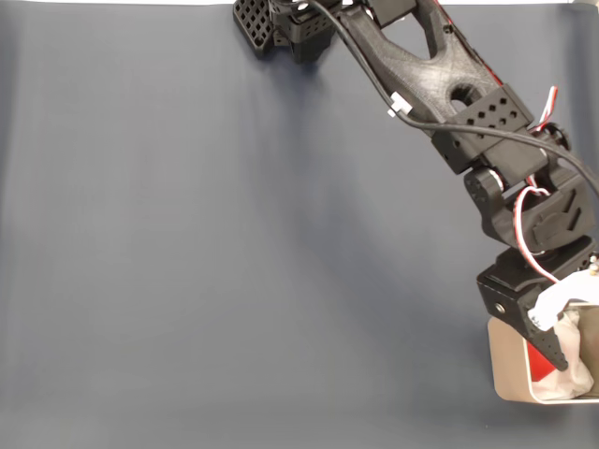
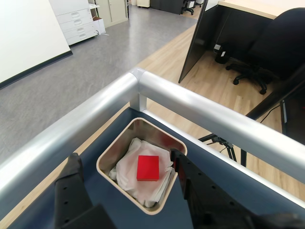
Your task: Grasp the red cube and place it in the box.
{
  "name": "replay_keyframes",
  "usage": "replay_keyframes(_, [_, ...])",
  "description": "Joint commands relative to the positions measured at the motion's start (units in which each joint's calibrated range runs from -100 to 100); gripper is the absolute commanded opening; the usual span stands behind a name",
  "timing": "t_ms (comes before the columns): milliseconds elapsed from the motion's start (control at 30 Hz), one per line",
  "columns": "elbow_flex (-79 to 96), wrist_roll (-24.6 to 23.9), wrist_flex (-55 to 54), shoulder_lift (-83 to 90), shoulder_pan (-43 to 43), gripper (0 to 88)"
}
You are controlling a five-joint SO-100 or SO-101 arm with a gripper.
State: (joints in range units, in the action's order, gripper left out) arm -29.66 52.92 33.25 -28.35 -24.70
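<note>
The claw (image 2: pixel 126 179) hangs released above the box (image 2: pixel 107 155), its two black fingers (image 2: pixel 71 186) spread apart, one on each side of the container in the wrist view, with nothing between them. In the fixed view the claw (image 1: pixel 552 351) reaches down over the box (image 1: pixel 510 379) at the lower right corner of the frame, and the black arm (image 1: pixel 421 75) runs diagonally back to the top centre, with red and white wires looping along its joints.

The red cube (image 2: pixel 147 168) lies flat on the white lining (image 2: pixel 128 169) inside the box, roughly in the middle, clear of both fingers. In the fixed view only a sliver of the red cube (image 1: pixel 538 360) peeks out beside the claw.

The box is beige and metallic, with rounded corners, and sits in the corner of the counter (image 1: pixel 234 243), which is covered in plain dark blue-grey cloth (a few soft creases show near the left edge). Thick silver rails (image 2: pixel 190 107) meet at that corner just beyond the box.

Past the rails the wrist view looks out on an office: grey carpet (image 2: pixel 62 81) on the left, light wooden flooring (image 2: pixel 214 81) on the right, a white drawer cabinet (image 2: pixel 76 21) at far left, a dark desk panel (image 2: pixel 200 43) and a black office chair (image 2: pixel 274 47) at far right.
</note>
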Motion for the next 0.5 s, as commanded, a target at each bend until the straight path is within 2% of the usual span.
replay_keyframes(0, [-2.1,-0.1,-1.1,1.1,0.6,42.0])
replay_keyframes(167, [-2.1,-0.1,-1.2,1.4,0.6,41.7])
replay_keyframes(267, [-1.7,-0.4,-1.2,1.8,0.8,36.5])
replay_keyframes(333, [-1.2,-0.2,-1.1,2.4,1.1,27.9])
replay_keyframes(400, [-0.5,-0.6,-1.1,3.6,1.5,11.4])
replay_keyframes(467, [0.7,0.0,-1.0,5.2,2.3,1.1])
